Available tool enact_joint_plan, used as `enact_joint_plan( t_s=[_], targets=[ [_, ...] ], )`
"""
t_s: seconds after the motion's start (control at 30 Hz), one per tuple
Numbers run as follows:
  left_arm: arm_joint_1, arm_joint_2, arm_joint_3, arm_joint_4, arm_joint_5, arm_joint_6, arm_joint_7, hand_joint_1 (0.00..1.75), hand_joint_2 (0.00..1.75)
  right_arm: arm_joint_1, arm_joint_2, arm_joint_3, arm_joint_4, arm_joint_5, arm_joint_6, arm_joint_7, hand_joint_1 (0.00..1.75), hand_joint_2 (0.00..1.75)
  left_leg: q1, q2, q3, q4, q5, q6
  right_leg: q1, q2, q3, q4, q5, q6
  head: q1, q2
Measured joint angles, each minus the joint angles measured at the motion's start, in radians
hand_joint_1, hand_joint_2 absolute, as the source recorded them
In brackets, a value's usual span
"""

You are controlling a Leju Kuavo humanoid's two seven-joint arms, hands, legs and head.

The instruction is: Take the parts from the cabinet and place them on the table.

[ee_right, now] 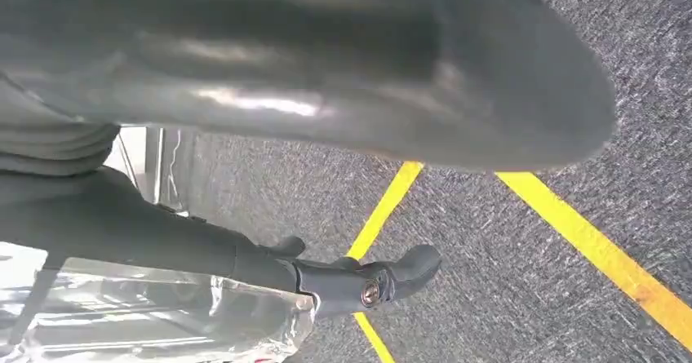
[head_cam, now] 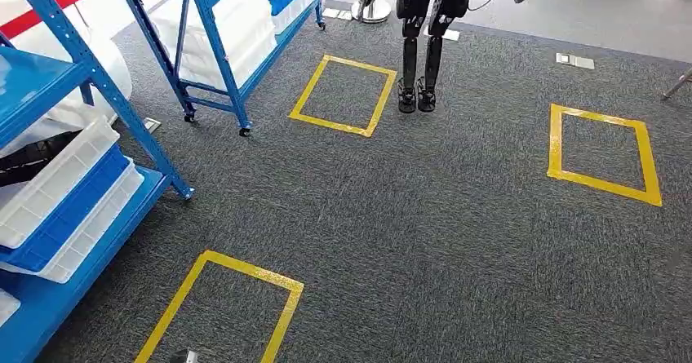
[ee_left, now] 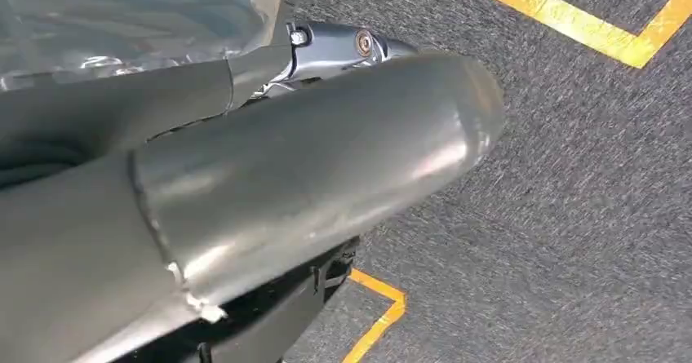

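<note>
In the left wrist view my left hand (ee_left: 269,175) hangs over the carpet. It has a clear, shiny plastic covering and holds nothing. My right hand (ee_right: 269,241) hangs the same way in the right wrist view, empty, with a crinkled clear plastic covering on it. The blue cabinet (head_cam: 73,77), stacked with white and blue bins (head_cam: 57,208), stands at the left in the head view.
A second blue wheeled rack (head_cam: 220,45) stands further back on the left. Another robot's dark legs (head_cam: 418,61) stand ahead near a yellow floor square (head_cam: 343,94). More yellow squares (head_cam: 604,151) mark the grey carpet (head_cam: 424,232).
</note>
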Motion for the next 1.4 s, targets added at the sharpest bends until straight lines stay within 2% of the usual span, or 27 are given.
enact_joint_plan(
  t_s=[0.13, 0.2, 0.23, 0.27, 0.37, 0.43, 0.47, 0.53, 0.57, 0.6, 0.63, 0.73, 0.77, 0.8, 0.83, 0.9, 0.93, 1.0, 1.03, 1.07, 1.1, 1.13, 1.23, 1.27, 1.3, 1.33, 1.4],
  targets=[
    [-0.005, 0.005, -0.009, 0.006, 0.008, 0.004, -0.002, 0.0, 0.0, 0.0, 0.001, 0.0, 0.0, 0.0, -0.002, 0.001, 0.0, 0.0, -0.002, 0.0, -0.003, 0.006, -0.003, 0.003, -0.009, 0.0, 0.002, -0.005, 0.003, 0.004, 0.0, 0.0],
    [-0.01, 0.011, -0.018, 0.007, 0.012, 0.011, -0.005, 0.0, 0.0, 0.0, 0.005, -0.001, 0.0, 0.0, -0.004, 0.003, 0.0, 0.0, -0.002, -0.003, -0.005, 0.002, 0.001, 0.017, -0.012, -0.004, 0.011, -0.014, 0.007, 0.011, -0.003, 0.0],
    [-0.015, 0.013, -0.025, 0.008, 0.014, 0.012, -0.007, 0.0, 0.0, 0.0, 0.008, -0.001, 0.0, 0.0, -0.004, 0.004, 0.0, 0.0, 0.002, -0.006, 0.01, -0.028, 0.016, 0.026, 0.002, -0.006, 0.02, -0.024, 0.009, 0.015, -0.001, 0.0],
    [-0.017, 0.013, -0.033, 0.01, 0.018, 0.012, -0.008, 0.0, 0.0, 0.0, 0.008, -0.002, 0.0, -0.001, -0.005, 0.005, 0.0, 0.0, 0.012, -0.005, 0.02, -0.046, 0.026, 0.024, -0.004, -0.007, 0.015, -0.004, -0.001, 0.011, -0.001, 0.0],
    [-0.032, 0.018, -0.057, 0.022, 0.043, 0.017, -0.021, 0.0, 0.0, 0.0, 0.009, -0.006, 0.0, -0.002, -0.01, 0.006, 0.0, 0.0, 0.017, -0.011, 0.018, -0.056, 0.035, 0.029, -0.01, -0.003, -0.09, 0.204, -0.103, -0.001, 0.0, 0.0],
    [-0.035, 0.02, -0.065, 0.027, 0.045, 0.018, -0.022, 0.0, 0.0, 0.0, 0.009, -0.009, 0.0, -0.003, -0.01, 0.007, 0.0, 0.0, 0.018, -0.02, 0.014, -0.054, 0.037, 0.023, -0.02, -0.003, -0.131, 0.29, -0.123, 0.014, 0.0, 0.0],
    [-0.038, 0.02, -0.071, 0.031, 0.046, 0.018, -0.022, 0.0, 0.0, 0.001, 0.009, -0.009, 0.0, -0.003, -0.01, 0.007, 0.0, 0.0, 0.021, -0.028, 0.013, -0.052, 0.037, 0.017, -0.029, -0.003, -0.113, 0.258, -0.101, 0.029, 0.0, 0.0],
    [-0.044, 0.022, -0.081, 0.037, 0.054, 0.018, -0.025, 0.0, 0.0, 0.004, 0.009, -0.011, 0.0, -0.004, -0.011, 0.009, 0.0, 0.0, 0.032, -0.047, 0.008, -0.04, 0.034, 0.0, -0.046, 0.006, -0.03, 0.1, -0.035, 0.063, 0.0, 0.0],
    [-0.05, 0.025, -0.084, 0.04, 0.057, 0.018, -0.027, 0.0, 0.0, 0.004, 0.011, -0.012, 0.0, -0.003, -0.011, 0.009, 0.0, 0.0, 0.036, -0.057, -0.005, -0.019, 0.028, -0.016, -0.064, 0.047, 0.015, 0.008, -0.016, 0.083, 0.003, 0.0],
    [-0.055, 0.029, -0.085, 0.042, 0.061, 0.018, -0.03, 0.0, 0.0, 0.005, 0.018, -0.012, 0.0, -0.003, -0.011, 0.008, 0.0, 0.0, 0.027, -0.064, -0.017, -0.006, 0.02, -0.031, -0.041, 0.058, -0.001, 0.022, -0.018, 0.071, 0.012, 0.0],
    [-0.055, 0.032, -0.089, 0.043, 0.065, 0.018, -0.034, 0.0, 0.0, 0.004, 0.015, -0.014, 0.0, -0.003, -0.014, 0.007, 0.0, 0.0, 0.027, -0.068, -0.019, -0.001, 0.017, -0.035, -0.044, 0.047, -0.006, 0.029, -0.015, 0.038, 0.005, 0.0],
    [-0.054, 0.034, -0.099, 0.049, 0.066, 0.018, -0.036, 0.0, 0.0, 0.003, 0.015, -0.016, 0.0, -0.003, -0.016, 0.007, 0.0, 0.0, 0.042, -0.087, -0.025, -0.003, 0.029, -0.045, -0.039, 0.02, -0.012, 0.035, -0.011, 0.008, -0.003, 0.0],
    [-0.051, 0.034, -0.104, 0.052, 0.066, 0.018, -0.036, 0.0, 0.0, 0.004, 0.015, -0.016, 0.0, -0.003, -0.016, 0.007, 0.0, 0.0, 0.046, -0.059, -0.036, 0.014, 0.015, -0.043, -0.037, 0.01, -0.012, 0.035, -0.006, -0.001, -0.005, 0.0],
    [-0.052, 0.035, -0.105, 0.053, 0.066, 0.018, -0.036, 0.0, 0.0, 0.005, 0.015, -0.016, 0.0, -0.003, -0.017, 0.007, 0.0, 0.0, 0.041, -0.013, -0.057, 0.06, -0.022, -0.037, -0.03, 0.003, -0.013, 0.034, -0.004, -0.007, -0.008, 0.0],
    [-0.056, 0.035, -0.105, 0.053, 0.066, 0.018, -0.036, 0.0, 0.0, 0.007, 0.015, -0.016, 0.0, -0.003, -0.017, 0.007, 0.0, 0.0, 0.037, 0.015, -0.099, 0.146, -0.075, -0.034, -0.022, -0.009, -0.017, 0.035, -0.001, -0.013, -0.013, 0.0],
    [-0.062, 0.035, -0.106, 0.056, 0.07, 0.018, -0.037, 0.0, 0.0, 0.011, 0.014, -0.016, 0.0, -0.003, -0.018, 0.007, 0.0, 0.0, 0.033, 0.027, -0.171, 0.31, -0.147, -0.025, -0.005, -0.039, -0.027, 0.036, 0.001, -0.019, -0.013, 0.0],
    [-0.061, 0.035, -0.107, 0.057, 0.078, 0.019, -0.039, 0.0, 0.0, 0.012, 0.014, -0.016, 0.0, -0.001, -0.018, 0.007, 0.0, 0.0, 0.029, 0.028, -0.181, 0.34, -0.151, -0.019, 0.0, -0.05, -0.029, 0.036, 0.001, -0.02, -0.013, 0.0],
    [-0.061, 0.038, -0.115, 0.06, 0.092, 0.024, -0.043, 0.0, 0.0, 0.011, 0.014, -0.017, 0.0, 0.0, -0.018, 0.007, 0.0, 0.0, 0.015, 0.032, -0.131, 0.271, -0.105, 0.002, 0.009, -0.073, -0.027, 0.036, -0.001, -0.023, -0.013, 0.0],
    [-0.062, 0.04, -0.119, 0.06, 0.098, 0.028, -0.045, 0.0, 0.0, 0.008, 0.015, -0.017, 0.0, 0.002, -0.018, 0.007, 0.0, 0.0, 0.003, 0.045, -0.067, 0.166, -0.058, 0.017, 0.011, -0.086, -0.022, 0.035, -0.002, -0.025, -0.013, 0.0],
    [-0.064, 0.041, -0.121, 0.06, 0.1, 0.03, -0.048, 0.0, 0.0, 0.006, 0.016, -0.017, 0.0, 0.004, -0.018, 0.006, 0.0, 0.0, -0.008, 0.074, -0.018, 0.087, -0.031, 0.031, 0.013, -0.095, -0.019, 0.035, -0.004, -0.027, -0.013, 0.0],
    [-0.069, 0.044, -0.123, 0.06, 0.103, 0.03, -0.05, 0.0, 0.0, 0.006, 0.019, -0.017, 0.0, 0.006, -0.017, 0.006, 0.0, 0.0, -0.022, 0.121, 0.003, 0.042, -0.045, 0.039, 0.017, -0.103, -0.017, 0.036, -0.005, -0.027, -0.012, 0.0],
    [-0.073, 0.044, -0.126, 0.06, 0.106, 0.031, -0.052, 0.0, 0.0, 0.005, 0.019, -0.017, 0.0, 0.006, -0.017, 0.006, 0.0, 0.0, -0.024, 0.115, 0.0, 0.038, -0.043, 0.036, 0.024, -0.113, -0.02, 0.036, -0.006, -0.025, -0.012, 0.0],
    [-0.069, 0.05, -0.132, 0.061, 0.11, 0.032, -0.055, 0.0, 0.0, 0.0, 0.021, -0.017, 0.0, 0.009, -0.017, 0.006, 0.0, 0.0, -0.03, 0.077, -0.006, 0.029, -0.034, 0.045, 0.02, -0.149, -0.013, 0.031, -0.005, -0.021, -0.013, 0.0],
    [-0.067, 0.05, -0.135, 0.061, 0.117, 0.032, -0.055, 0.0, 0.0, -0.001, 0.02, -0.018, 0.0, 0.009, -0.017, 0.007, 0.0, 0.0, -0.012, 0.063, 0.006, 0.01, -0.016, 0.046, 0.023, -0.13, -0.022, 0.042, -0.012, -0.016, -0.013, 0.0],
    [-0.069, 0.05, -0.14, 0.061, 0.122, 0.032, -0.056, 0.0, 0.0, 0.001, 0.019, -0.018, 0.0, 0.01, -0.017, 0.006, 0.0, 0.0, -0.013, 0.055, 0.007, 0.004, -0.011, 0.046, 0.017, -0.064, -0.03, 0.069, -0.027, -0.011, -0.01, 0.0],
    [-0.074, 0.052, -0.144, 0.062, 0.133, 0.032, -0.057, 0.0, 0.0, 0.004, 0.019, -0.019, 0.0, 0.011, -0.017, 0.006, 0.0, 0.0, -0.011, 0.043, 0.002, 0.005, -0.007, 0.052, 0.014, -0.027, -0.057, 0.125, -0.058, -0.014, -0.009, 0.0],
    [-0.081, 0.052, -0.154, 0.064, 0.148, 0.033, -0.062, 0.0, 0.0, 0.007, 0.016, -0.022, 0.0, 0.013, -0.016, 0.006, 0.0, 0.0, -0.011, 0.016, -0.004, 0.005, -0.003, 0.051, 0.005, -0.008, -0.13, 0.28, -0.121, -0.014, -0.009, 0.0]
  ],
)
